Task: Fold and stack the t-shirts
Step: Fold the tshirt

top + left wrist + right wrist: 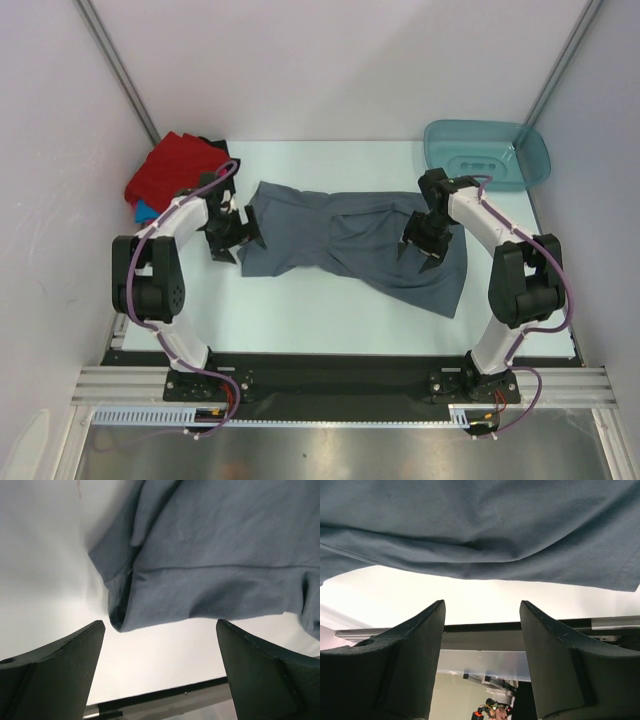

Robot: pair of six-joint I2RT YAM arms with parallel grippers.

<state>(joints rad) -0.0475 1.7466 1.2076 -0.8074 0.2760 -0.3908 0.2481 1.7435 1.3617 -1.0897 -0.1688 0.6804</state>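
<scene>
Left fingers (50, 675) spread, grey t-shirt (215, 555) edge, red t-shirt (175, 165) only overhead

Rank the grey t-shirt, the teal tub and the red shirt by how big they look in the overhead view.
1. grey t-shirt, clearly the largest.
2 and 3. teal tub and red shirt look close. The left arm covers part of the red shirt, so I won't rank them.

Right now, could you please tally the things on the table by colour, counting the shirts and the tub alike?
slate grey-blue t-shirt, spread out: 1
red t-shirt, top of the pile: 1
bright blue cloth, a sliver under the red: 1
black cloth, an edge behind the red: 1
teal tub: 1
Total: 5
</scene>
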